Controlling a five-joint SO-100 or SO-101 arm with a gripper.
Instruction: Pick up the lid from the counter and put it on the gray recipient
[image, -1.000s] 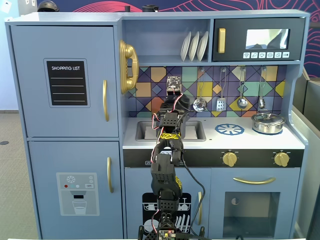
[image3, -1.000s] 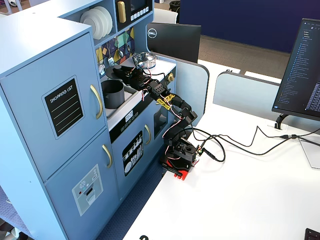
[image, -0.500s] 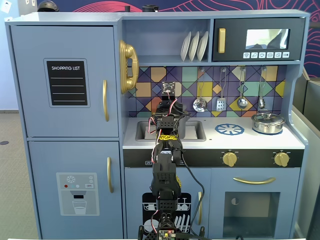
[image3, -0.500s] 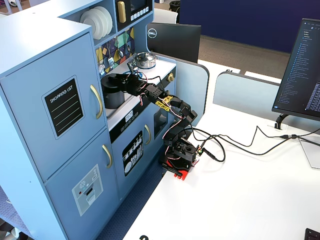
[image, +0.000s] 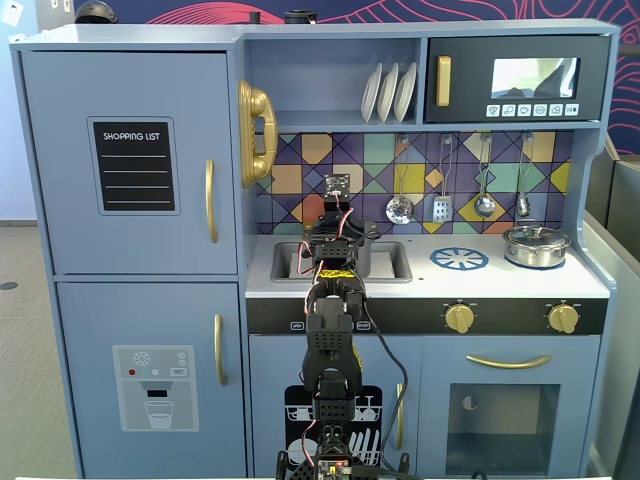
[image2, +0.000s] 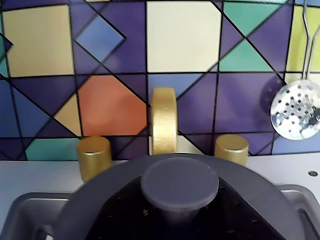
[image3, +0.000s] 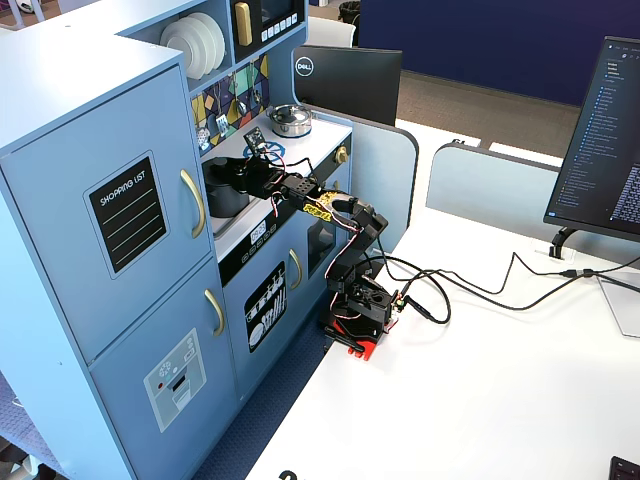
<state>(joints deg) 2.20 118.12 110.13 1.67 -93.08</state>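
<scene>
The flat matte dark-gray knobbed lid (image2: 180, 187) hides the tall gray pot (image3: 226, 190) below it; whether the jaws grasp it, I cannot tell.

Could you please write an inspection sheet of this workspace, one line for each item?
Surface: light blue toy kitchen counter with a sink.
Job's things: lid held above the gray pot, which stands in the sink.
Clutter: silver pot on the right burner; utensils hanging on the backsplash.
Grippers: gripper over the pot; jaws hidden.
Cables: black cables on the white table.
Surroundings: monitor at right.
</scene>
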